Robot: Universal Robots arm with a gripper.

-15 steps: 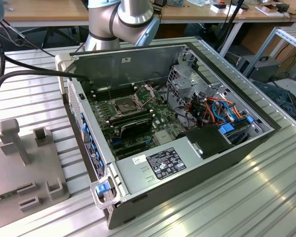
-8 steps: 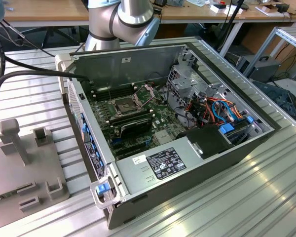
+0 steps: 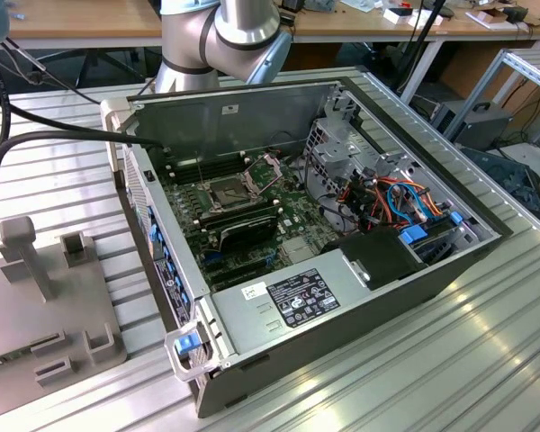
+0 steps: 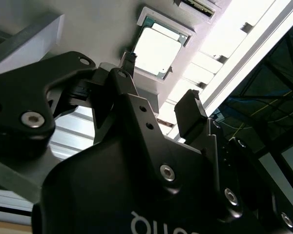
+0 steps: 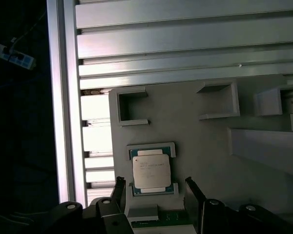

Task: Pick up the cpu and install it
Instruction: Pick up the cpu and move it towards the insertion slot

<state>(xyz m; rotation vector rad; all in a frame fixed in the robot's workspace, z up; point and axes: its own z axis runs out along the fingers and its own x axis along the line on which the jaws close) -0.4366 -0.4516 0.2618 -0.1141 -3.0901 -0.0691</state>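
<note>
The cpu (image 5: 151, 170) is a small pale metallic square lying flat in a recessed nest of the grey fixture plate (image 5: 205, 146), and it also shows in the second wrist view (image 4: 156, 51). My gripper (image 5: 155, 184) hovers over it, open, with one black finger (image 5: 119, 187) on each side of the chip and nothing between them. In the second wrist view the gripper (image 4: 161, 78) is still apart from the chip. In the exterior view the motherboard (image 3: 252, 225) lies in the open computer case, its dark socket (image 3: 227, 191) uncovered with the metal frame (image 3: 268, 167) hinged up.
The fixture plate (image 3: 45, 315) carries several raised grey holders (image 5: 132, 107) and lies on a ribbed aluminium table (image 3: 414, 360). The table's edge rail (image 5: 63, 97) runs close beside the chip's nest. Case walls (image 3: 243, 117), cables (image 3: 387, 198) and a power supply (image 3: 297, 301) surround the motherboard.
</note>
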